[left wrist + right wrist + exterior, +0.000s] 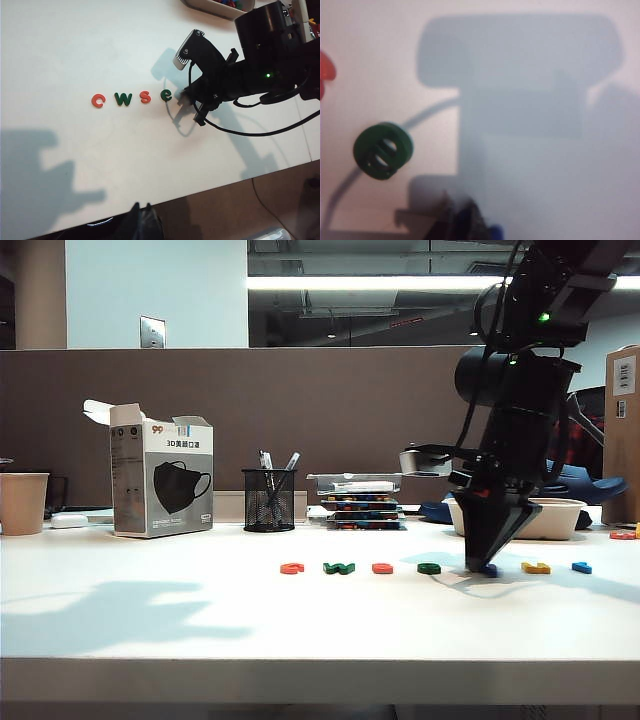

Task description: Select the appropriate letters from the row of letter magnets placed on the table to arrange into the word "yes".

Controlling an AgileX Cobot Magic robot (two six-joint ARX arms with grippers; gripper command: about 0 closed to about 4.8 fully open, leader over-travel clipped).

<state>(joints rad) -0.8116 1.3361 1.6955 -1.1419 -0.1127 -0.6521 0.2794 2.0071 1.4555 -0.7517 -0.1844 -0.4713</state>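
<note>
Right gripper (489,565) fingers pinch down around the blue letter (490,569) beside the green e (429,568); left gripper unseen

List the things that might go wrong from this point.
1. The right claw is down on the dark blue letter with little of it showing, so a thin grip could slip when lifting.
2. The green e lies just beside that claw and might get nudged out of the row.
</note>
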